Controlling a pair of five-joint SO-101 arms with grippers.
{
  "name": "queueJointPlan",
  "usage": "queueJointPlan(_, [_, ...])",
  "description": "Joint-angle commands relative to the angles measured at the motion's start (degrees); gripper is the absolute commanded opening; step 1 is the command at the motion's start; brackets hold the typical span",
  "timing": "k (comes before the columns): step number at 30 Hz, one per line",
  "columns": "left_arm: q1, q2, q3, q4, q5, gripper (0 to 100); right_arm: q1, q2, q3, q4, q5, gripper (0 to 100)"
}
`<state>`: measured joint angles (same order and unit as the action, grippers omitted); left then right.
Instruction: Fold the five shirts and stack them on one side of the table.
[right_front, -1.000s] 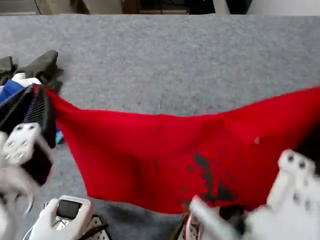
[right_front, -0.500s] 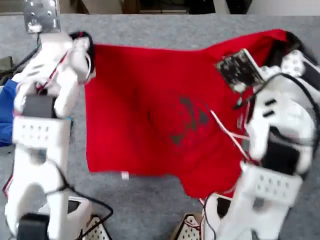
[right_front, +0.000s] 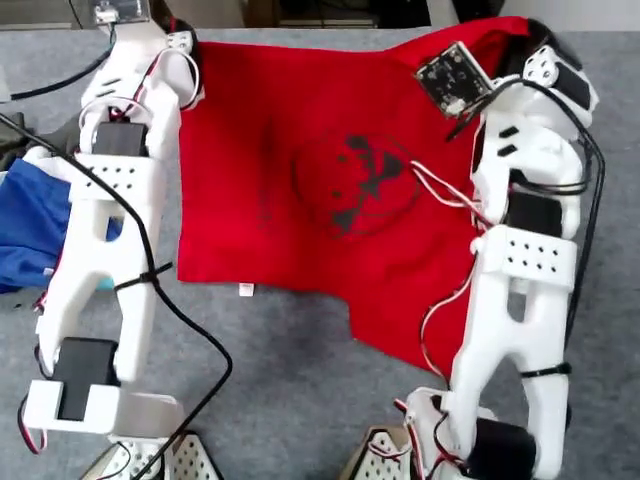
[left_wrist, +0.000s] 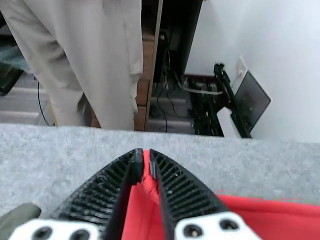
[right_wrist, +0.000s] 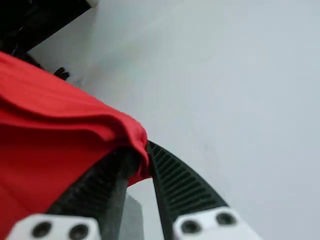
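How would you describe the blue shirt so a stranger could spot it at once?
A red shirt is spread across the middle of the grey table, its far corners pinched by the left gripper and right gripper. Beside it, at the table's left edge by the left arm, lies the blue shirt: the only blue cloth, crumpled rather than spread flat.

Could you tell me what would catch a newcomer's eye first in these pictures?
The red shirt lies spread over the grey table, a dark round print at its middle. The left gripper and the right gripper each pinch one of its far corners. A bunched blue shirt sits beside the left arm.
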<state>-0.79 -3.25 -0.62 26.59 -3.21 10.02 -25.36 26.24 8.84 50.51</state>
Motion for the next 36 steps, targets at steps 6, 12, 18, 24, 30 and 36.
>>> queueJointPlan(6, [-0.97, -0.22, -3.87, 18.11, -0.79, 2, -0.31, -11.56, -3.47, 32.26, 0.88, 0.4])
queueJointPlan(12, [0.18, -0.31, -3.87, 35.08, -6.95, 2, -0.04, -21.41, -0.75, 47.47, 5.1, 0.4])
queueJointPlan(18, [1.49, -0.22, -3.16, 46.07, -9.58, 2, -0.13, -33.63, 8.4, 55.74, 8.53, 0.4])
queueJointPlan(24, [3.08, -0.22, 4.75, 46.77, -9.67, 2, 1.27, -47.08, 19.82, 61.19, 9.32, 0.4])
queueJointPlan(30, [3.52, -0.22, 11.43, 46.77, -9.67, 2, 1.8, -57.63, 27.21, 68.84, 10.64, 0.4])
queueJointPlan(36, [3.6, -0.31, 15.91, 43.87, -9.67, 2, 1.8, -64.84, 33.36, 72.62, 12.48, 0.4])
